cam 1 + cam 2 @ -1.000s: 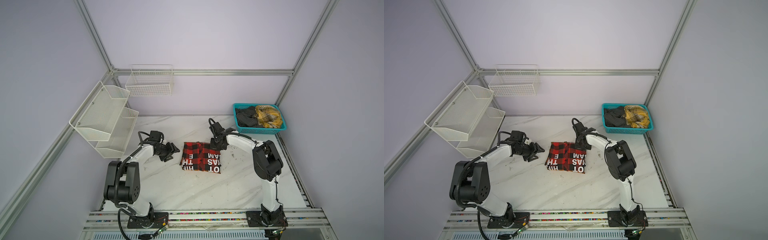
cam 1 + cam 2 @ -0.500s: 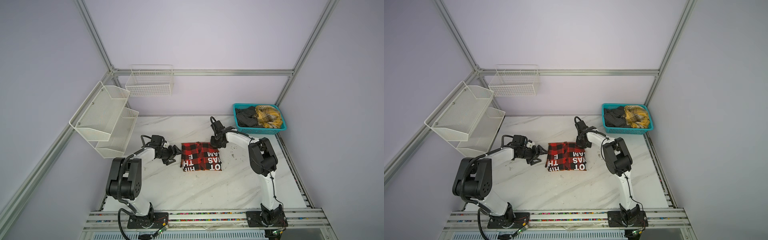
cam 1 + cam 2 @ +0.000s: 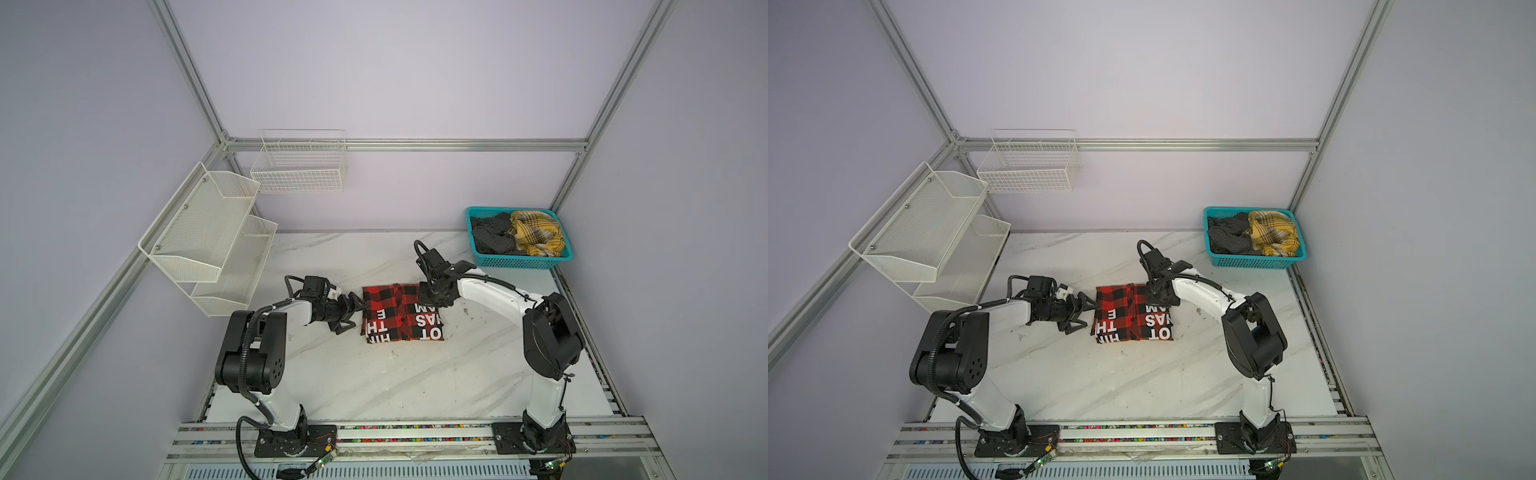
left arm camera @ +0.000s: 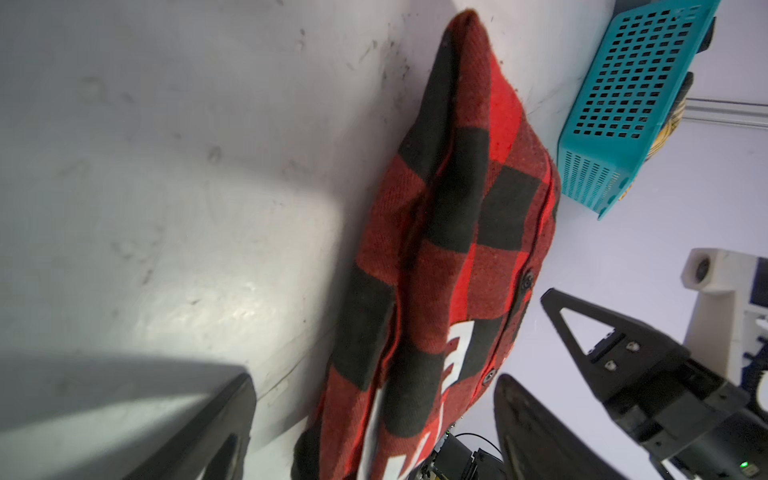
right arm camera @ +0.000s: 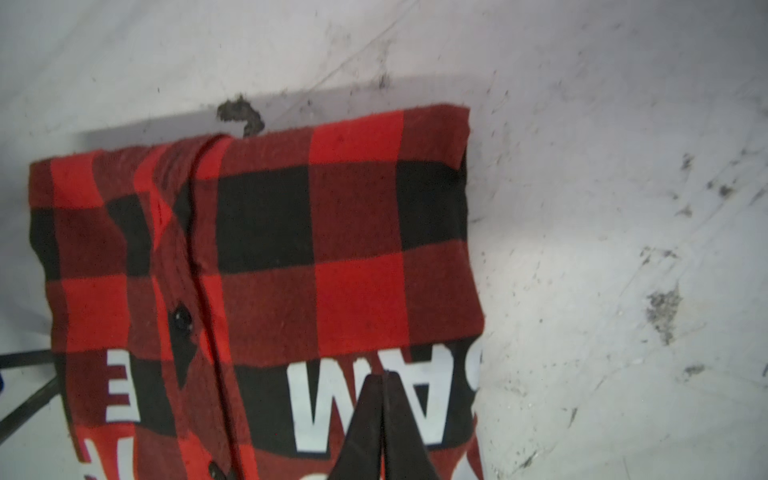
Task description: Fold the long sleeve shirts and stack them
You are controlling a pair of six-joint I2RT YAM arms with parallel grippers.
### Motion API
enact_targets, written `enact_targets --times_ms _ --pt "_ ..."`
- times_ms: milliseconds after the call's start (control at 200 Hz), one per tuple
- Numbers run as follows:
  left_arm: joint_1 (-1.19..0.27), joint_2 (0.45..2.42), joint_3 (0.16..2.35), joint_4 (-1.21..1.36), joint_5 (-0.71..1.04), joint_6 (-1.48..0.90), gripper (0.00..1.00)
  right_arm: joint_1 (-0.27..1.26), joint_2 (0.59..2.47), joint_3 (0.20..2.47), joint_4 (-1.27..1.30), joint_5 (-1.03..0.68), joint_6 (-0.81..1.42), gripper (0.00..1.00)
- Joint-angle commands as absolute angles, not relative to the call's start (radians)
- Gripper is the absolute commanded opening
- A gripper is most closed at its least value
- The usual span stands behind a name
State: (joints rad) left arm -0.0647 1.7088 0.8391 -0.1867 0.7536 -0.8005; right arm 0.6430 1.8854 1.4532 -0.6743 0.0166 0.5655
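Task in hand: the red check shirt, folded to a thick square in the middle of the table, white letters across its near half. Moving above it from the right, the right gripper, shut tight with both fingers together and the tips held clear above the far right part of the cloth, over the letters in the right wrist view. Set low at the left, the left gripper, spread wide and holding nothing, one finger just at the shirt's left edge, the other down near the tabletop. Likely placed so as to slip under or pinch that edge of stacked folds, seen thick and slightly gaping in the left wrist view. Cannot tell whether touching cloth yet. Two more to do: a dark grey shirt and a yellow plaid shirt, crumpled together in the blue-green basket at the far right corner, well apart from the folded one. Judged close to done for the first shirt, with stacking not yet begun. Worth minding: soft, bulky cloth, apt to unfold if lifted by one edge alone.
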Motion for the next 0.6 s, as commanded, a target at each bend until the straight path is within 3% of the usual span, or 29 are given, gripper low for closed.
enact_targets --times_ms 0,595 --pt "-0.061 1.761 0.773 -0.125 0.761 -0.837 0.90 0.630 1.898 1.395 -0.656 0.001 0.612 0.08" --pt "-0.101 1.920 0.726 0.044 0.754 -0.919 0.89 0.617 1.985 1.323 -0.601 -0.018 0.614 0.07"
